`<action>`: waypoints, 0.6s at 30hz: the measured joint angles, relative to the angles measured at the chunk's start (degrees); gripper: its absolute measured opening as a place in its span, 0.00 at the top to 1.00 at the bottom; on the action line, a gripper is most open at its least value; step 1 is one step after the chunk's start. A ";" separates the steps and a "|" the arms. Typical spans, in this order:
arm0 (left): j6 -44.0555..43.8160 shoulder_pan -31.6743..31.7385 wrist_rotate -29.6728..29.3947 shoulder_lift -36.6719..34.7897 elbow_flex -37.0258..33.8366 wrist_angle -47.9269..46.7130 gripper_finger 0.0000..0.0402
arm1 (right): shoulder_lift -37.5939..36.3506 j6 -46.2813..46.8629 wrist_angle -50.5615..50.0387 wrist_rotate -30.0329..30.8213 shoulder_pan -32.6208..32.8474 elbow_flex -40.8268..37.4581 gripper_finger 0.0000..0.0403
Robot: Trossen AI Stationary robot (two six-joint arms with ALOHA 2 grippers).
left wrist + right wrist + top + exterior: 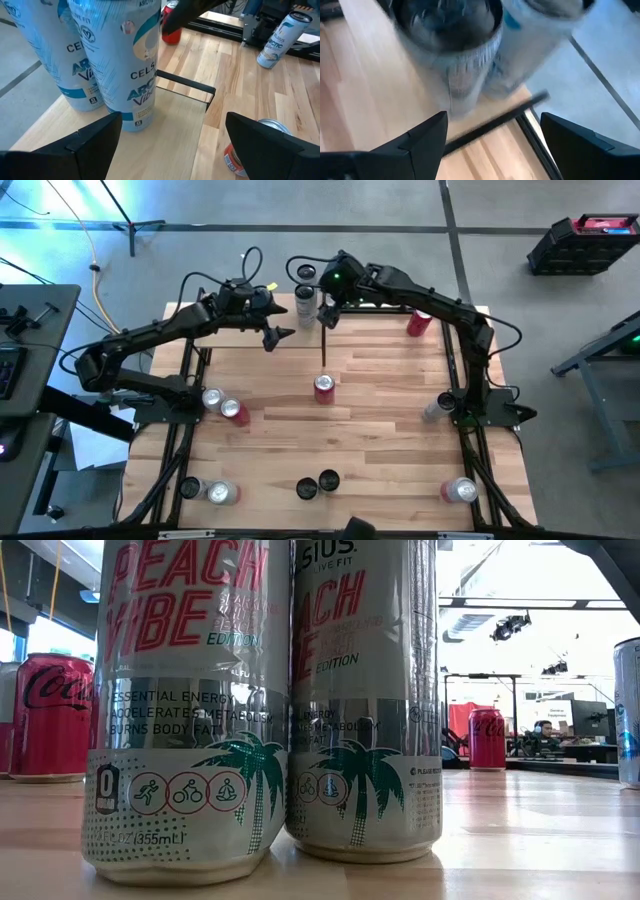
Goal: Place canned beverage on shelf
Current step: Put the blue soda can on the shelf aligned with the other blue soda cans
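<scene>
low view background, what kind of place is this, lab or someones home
Most likely a lab or open workshop, not a home: a person at a desk beside monitors, lights hung from the ceiling, and bare concrete floor around the robot's wooden table.

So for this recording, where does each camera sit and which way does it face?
High: overhead, looking straight down on the wooden tabletop, both arms showing.
Low: at table height, facing two silver Peach Vibe cans; part of an arm shows at the top right.
Left wrist: behind the open left pincer, facing two pale-blue Celsius cans.
Right wrist: behind the open right pincer, above those cans.
Shared: both wrist views show the blue cans and a thin black shelf rail.
</scene>
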 joint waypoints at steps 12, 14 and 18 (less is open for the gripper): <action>-1.90 -0.16 -0.02 -7.26 0.00 -4.85 0.13 | -7.09 6.07 -10.58 -0.12 0.99 1.33 0.24; -2.54 -0.29 0.00 -9.05 0.00 -6.32 0.13 | -8.36 8.22 -10.66 -0.11 1.52 1.33 0.24; -3.17 -2.08 1.03 -12.39 0.00 -7.23 0.13 | -10.70 12.69 -12.25 0.84 3.46 1.33 0.24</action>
